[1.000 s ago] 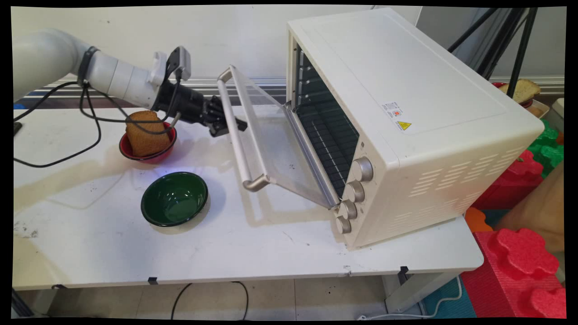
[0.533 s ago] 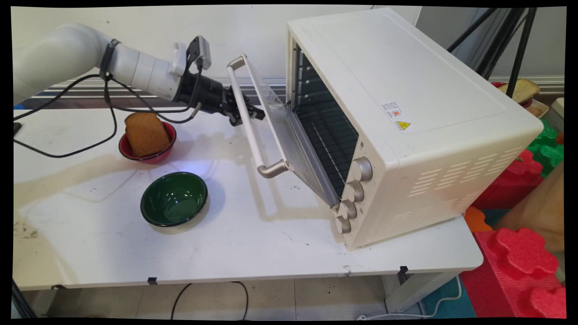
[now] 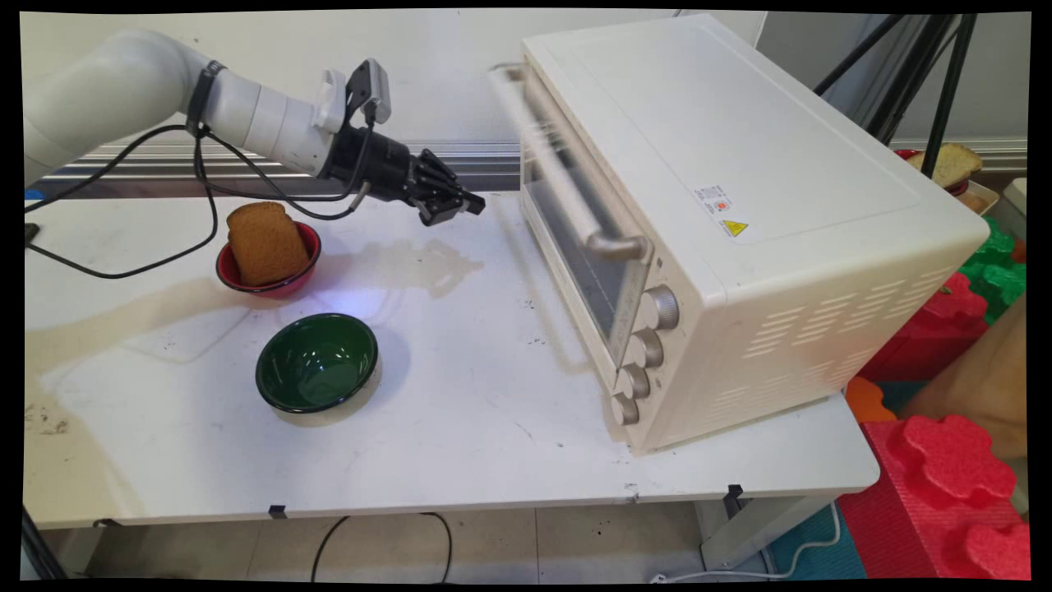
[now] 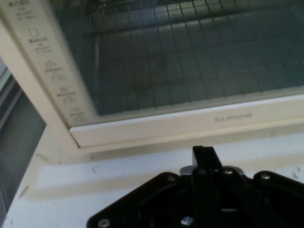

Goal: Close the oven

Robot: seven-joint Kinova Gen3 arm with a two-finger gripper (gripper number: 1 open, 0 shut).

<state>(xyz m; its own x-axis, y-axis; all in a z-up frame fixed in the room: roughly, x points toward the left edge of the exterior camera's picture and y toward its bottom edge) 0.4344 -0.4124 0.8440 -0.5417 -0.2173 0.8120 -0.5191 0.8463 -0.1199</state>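
**Oven door up, gripper clear of it**

While you look across the table, note that the toaster oven has its glass door swung up against the front; the blur on it leaves you unable to tell whether it is fully seated. Its handle runs across the door's upper part, and nothing holds it. The gripper hangs in the air to the left of the oven, near the door but apart from it, pointing toward it. In the hand view its fingers appear pressed together with nothing between them, and the door's glass and lower frame fill the picture ahead.

You can judge the door as done or all but done. The slice of bread stands in the red bowl, outside the oven. The green bowl sits empty nearer the table's front edge.
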